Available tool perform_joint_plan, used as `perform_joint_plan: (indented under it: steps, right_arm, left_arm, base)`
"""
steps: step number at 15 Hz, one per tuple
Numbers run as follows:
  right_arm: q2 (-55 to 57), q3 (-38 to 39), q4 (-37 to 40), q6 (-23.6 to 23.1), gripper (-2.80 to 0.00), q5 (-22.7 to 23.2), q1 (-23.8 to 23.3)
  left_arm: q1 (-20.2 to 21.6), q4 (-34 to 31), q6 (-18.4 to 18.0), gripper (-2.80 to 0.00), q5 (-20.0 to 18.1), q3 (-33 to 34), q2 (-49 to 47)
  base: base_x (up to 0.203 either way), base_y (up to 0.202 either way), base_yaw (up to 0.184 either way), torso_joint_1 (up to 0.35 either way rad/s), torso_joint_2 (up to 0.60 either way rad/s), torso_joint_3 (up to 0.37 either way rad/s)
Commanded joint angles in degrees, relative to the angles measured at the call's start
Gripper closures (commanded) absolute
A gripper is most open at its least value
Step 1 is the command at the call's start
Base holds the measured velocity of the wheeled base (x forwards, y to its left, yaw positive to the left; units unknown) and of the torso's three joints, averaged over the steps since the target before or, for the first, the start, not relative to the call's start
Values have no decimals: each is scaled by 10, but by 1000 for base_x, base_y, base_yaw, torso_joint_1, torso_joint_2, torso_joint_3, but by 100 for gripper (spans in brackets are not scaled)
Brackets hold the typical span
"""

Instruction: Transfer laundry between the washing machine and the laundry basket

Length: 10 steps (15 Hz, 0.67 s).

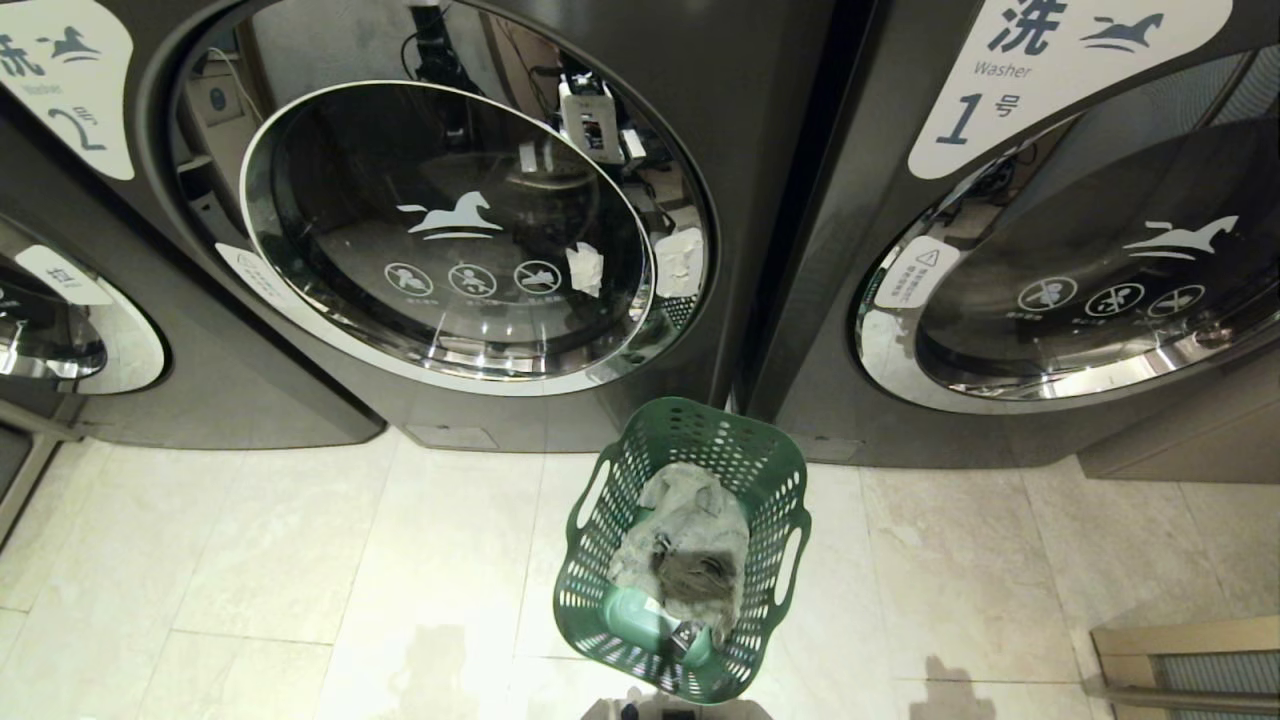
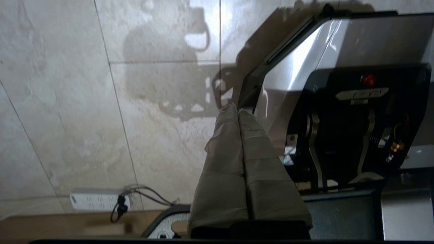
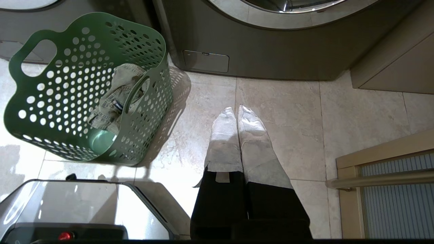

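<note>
green laundry basket (image 1: 684, 548) on floor between two machines, laundry (image 1: 685, 553) piled inside. washing machine (image 1: 440, 230) door closed. left gripper (image 2: 237, 110) and right gripper (image 3: 236, 113) pinched tight, empty, low over tiles. whole transfer seemingly left to do.

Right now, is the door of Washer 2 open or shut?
Shut. The washing machine's door sits flush in its opening, with no gap behind the chrome rim.
</note>
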<state>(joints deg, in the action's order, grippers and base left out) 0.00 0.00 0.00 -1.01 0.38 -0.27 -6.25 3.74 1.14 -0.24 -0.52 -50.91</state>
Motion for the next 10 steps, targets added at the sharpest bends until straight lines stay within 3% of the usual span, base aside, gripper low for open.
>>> perform_joint_plan:
  steps: [1,5,10]
  right_arm:
    - [1,0,0,1,0,0,0]
    - [1,0,0,-1,0,0,0]
    - [1,0,0,-6,0,1,0]
  left_arm:
    - [3,-39,3,0,3,2,1]
    - [66,-41,-4,0,5,3,105]
    - [63,-41,-24,0,-5,4,322]
  base:
    - [0,0,0,0,0,0]
    - [0,0,0,0,0,0]
    - [0,0,0,0,0,0]
